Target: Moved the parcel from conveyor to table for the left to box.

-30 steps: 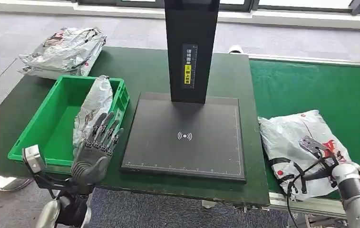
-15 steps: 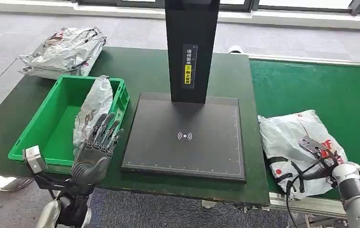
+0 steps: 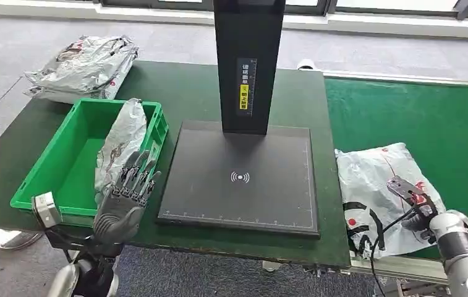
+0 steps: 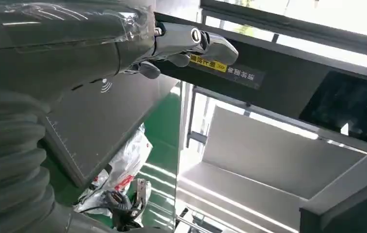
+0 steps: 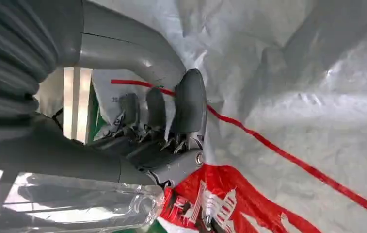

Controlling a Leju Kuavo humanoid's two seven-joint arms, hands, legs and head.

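From my head view, the parcel (image 3: 382, 195) is a crinkled white plastic bag with red and black print, lying on the green conveyor (image 3: 416, 117) just beside the edge of the dark green counter (image 3: 182, 93). My right hand (image 3: 418, 207) lies on the parcel's near part; my wrist hides the fingers here. My left hand (image 3: 123, 201) hovers at the counter's near edge with its dark fingers (image 3: 137, 170) straight, apart and holding nothing, in front of a green plastic box (image 3: 64, 164) where a silvery, wrinkled bag (image 3: 120, 142) leans against the wall. A matte black flat pad (image 3: 240, 179) with a tall black post (image 3: 248, 62) stands in the middle, and a heap of shiny grey bags (image 3: 86, 62) lies at the counter's far left corner. In my left wrist view, my left hand (image 4: 181, 48) stretches over the black pad (image 4: 99, 116), fingers extended and empty, and the white parcel (image 4: 123, 170) shows far off on the green belt. In my right wrist view, my right hand (image 5: 157, 126) is pressed against the parcel (image 5: 293, 97), its film soft, creased and crossed by a thin red line; my grey fingers (image 5: 188, 104) curl against the film, yet I cannot tell whether they grip it or only rest on it.
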